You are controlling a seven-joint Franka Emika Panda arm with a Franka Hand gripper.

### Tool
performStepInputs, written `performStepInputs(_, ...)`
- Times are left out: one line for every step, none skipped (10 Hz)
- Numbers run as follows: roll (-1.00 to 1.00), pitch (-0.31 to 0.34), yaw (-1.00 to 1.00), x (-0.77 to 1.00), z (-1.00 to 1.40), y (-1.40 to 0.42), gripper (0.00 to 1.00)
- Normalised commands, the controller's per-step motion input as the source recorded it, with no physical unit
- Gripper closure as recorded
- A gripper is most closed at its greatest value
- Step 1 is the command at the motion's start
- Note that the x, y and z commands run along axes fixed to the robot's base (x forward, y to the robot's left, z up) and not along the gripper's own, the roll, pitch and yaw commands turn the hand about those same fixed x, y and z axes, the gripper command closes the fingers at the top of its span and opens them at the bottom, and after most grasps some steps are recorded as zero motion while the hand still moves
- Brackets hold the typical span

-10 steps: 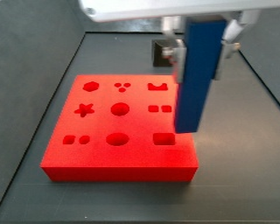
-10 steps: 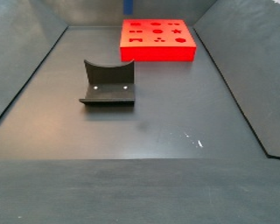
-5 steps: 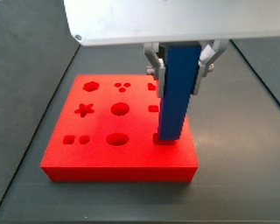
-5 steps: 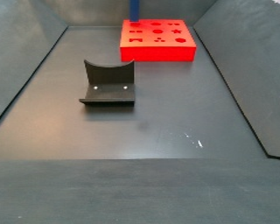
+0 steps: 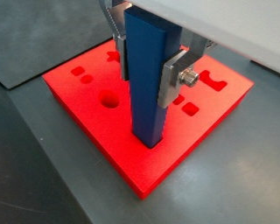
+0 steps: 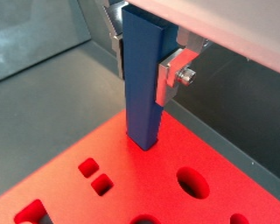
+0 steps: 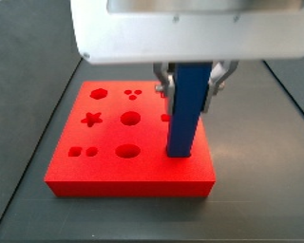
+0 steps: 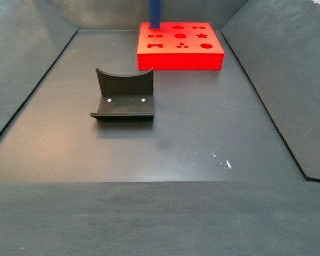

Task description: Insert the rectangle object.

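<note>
Red board [image 7: 117, 166]: sits directly under the end effector, on the dark desk [image 7: 41, 85]; its top carries cut-outs, among them a star, a hexagon, round holes and small squares.
Rectangle object [image 7: 185, 119]: a tall blue bar, upright, hanging straight down from the end effector, with its long axis vertical and square to the board's top.
Bar's lower end: in both wrist views [image 5: 147, 138] [image 6: 143, 140] it meets the board near one corner and looks just entered in a rectangular slot; how deep it sits I cannot tell.
Key relation: the slot lies straight below the end effector along the bar's own axis, so by my judgement the coming move is a plain downward push with no sideways shift.
End effector [image 5: 150, 66]: clamped on the bar's upper part, silver fingers [image 5: 178, 74] pressed flat against two opposite faces.
Arm pose: wrist pointing straight down over the board's near right corner in a side view, with the white housing above hiding the rest.
Risk: any tilt of the bar could jam it against the slot's edges.
Dark curved block [image 8: 124, 96]: lies well apart from the end effector on the open desk, out of the way.
</note>
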Motion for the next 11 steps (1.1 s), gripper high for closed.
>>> performStepInputs(0.0,0.0,-0.11,0.0,-0.37,-0.06,1.0)
performStepInputs(0.0,-0.006,-0.1,0.0,-0.47,0.0,1.0)
performStepInputs(0.0,-0.039,-0.09,0.0,-0.7,0.0,1.0)
performStepInputs(0.06,-0.13,0.0,0.0,-0.9,0.09,1.0)
performStepInputs(0.06,-0.156,0.0,0.0,-0.87,0.2,1.0)
performStepInputs(0.11,-0.123,0.0,-0.06,-0.8,0.25,1.0)
performStepInputs(0.09,-0.116,0.0,-0.05,-0.74,0.29,1.0)
performStepInputs(0.01,-0.051,0.0,0.05,-0.42,0.22,1.0)
performStepInputs(0.0,-0.011,0.0,0.01,-0.31,0.49,1.0)
performStepInputs(0.0,0.0,0.0,0.0,-0.16,0.59,1.0)
performStepInputs(0.0,0.0,0.0,0.0,-0.11,0.37,1.0)
